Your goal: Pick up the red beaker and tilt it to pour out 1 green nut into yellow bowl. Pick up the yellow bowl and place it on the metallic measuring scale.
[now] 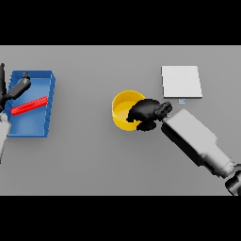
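Right arm: enters from the lower right corner of the frame and slants up and left toward the middle, a grey and white forearm ending at a dark wrist.
Right hand point(147, 112): sits at the right rim of the yellow bowl, its dark fingers curled over the rim and partly into the bowl, gripping that side.
Yellow bowl point(123, 109): stands upright on the grey table point(103, 160), just right of the frame's centre; its right part is hidden behind the hand, so what lies inside cannot be told.
Metallic measuring scale point(181, 81): a pale square plate in the upper right, apart from the bowl and just above the right forearm.
Left arm: only a thin strip shows along the left edge of the frame.
Left hand point(20, 87): over the upper left corner of the blue tray, dark, stretched toward the upper right; whether its fingers are loose or clenched cannot be told.
Blue tray point(47, 101): at the left of the frame, with a red bar point(29, 106) lying slantwise inside it.
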Robot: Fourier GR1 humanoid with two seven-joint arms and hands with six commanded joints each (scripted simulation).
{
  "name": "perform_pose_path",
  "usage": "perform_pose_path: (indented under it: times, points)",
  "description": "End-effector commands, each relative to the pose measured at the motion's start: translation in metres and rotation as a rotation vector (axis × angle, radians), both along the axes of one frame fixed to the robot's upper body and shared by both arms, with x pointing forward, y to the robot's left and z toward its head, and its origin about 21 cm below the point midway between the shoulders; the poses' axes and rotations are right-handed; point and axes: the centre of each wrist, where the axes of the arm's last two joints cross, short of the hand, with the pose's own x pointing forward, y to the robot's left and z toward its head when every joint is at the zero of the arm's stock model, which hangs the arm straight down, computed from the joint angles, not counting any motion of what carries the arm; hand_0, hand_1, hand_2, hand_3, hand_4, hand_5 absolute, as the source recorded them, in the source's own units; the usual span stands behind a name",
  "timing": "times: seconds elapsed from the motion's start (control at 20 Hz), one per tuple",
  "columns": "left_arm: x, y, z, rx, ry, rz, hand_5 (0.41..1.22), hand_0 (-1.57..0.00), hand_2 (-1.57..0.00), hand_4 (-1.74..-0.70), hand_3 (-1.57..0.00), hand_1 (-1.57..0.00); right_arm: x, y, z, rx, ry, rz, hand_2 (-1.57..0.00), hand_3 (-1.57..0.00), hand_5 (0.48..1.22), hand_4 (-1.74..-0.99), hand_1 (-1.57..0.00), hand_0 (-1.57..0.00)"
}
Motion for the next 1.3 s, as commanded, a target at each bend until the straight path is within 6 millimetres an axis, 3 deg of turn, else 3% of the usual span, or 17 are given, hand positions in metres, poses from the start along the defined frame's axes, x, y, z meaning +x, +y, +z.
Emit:
perform_pose_path:
  times: [0.0,0.15,0.35,0.7,0.85,0.95,1.25]
  points:
    - [-0.002,-0.001,-0.001,0.006,0.003,-0.008,0.69,0.0,0.0,-0.74,0.0,0.0,-0.001,-0.001,0.0,-0.007,-0.004,0.001,-1.25,-1.27,1.18,-1.681,-1.42,-1.42]
    - [-0.001,-0.001,-0.001,0.018,0.002,-0.004,0.688,0.0,0.0,-0.74,0.0,0.0,-0.003,-0.003,0.001,0.005,-0.005,-0.013,-1.29,-1.39,1.2,-1.71,-1.49,-1.49]
    - [-0.001,0.002,0.004,0.023,0.001,-0.003,0.687,0.0,0.0,-0.73,0.0,0.0,-0.004,-0.006,0.007,0.017,-0.035,-0.015,-1.33,-1.38,1.212,-1.728,-1.54,-1.54]
    - [0.001,-0.002,0.005,0.021,-0.009,-0.007,0.696,0.0,0.0,-0.74,0.0,0.0,0.001,-0.013,0.056,0.034,-0.119,-0.063,-1.41,-1.26,1.219,-1.738,-1.56,-1.56]
    - [-0.002,0.002,0.006,0.031,-0.02,0.002,0.697,0.0,0.0,-0.74,0.0,0.0,0.008,-0.026,0.071,0.042,-0.155,-0.099,-1.44,-1.27,1.22,-1.74,-1.57,-1.57]
    - [-0.001,0.002,0.007,0.023,-0.019,-0.001,0.697,0.0,0.0,-0.75,0.0,0.0,0.013,-0.035,0.075,0.057,-0.165,-0.112,-1.44,-1.38,1.22,-1.74,-1.57,-1.57]
    - [-0.002,0.003,0.004,0.024,0.001,0.011,0.71,0.0,0.0,-0.74,0.0,0.0,0.034,-0.073,0.089,0.063,-0.245,-0.25,-1.52,-1.23,1.221,-1.741,-1.57,-1.57]
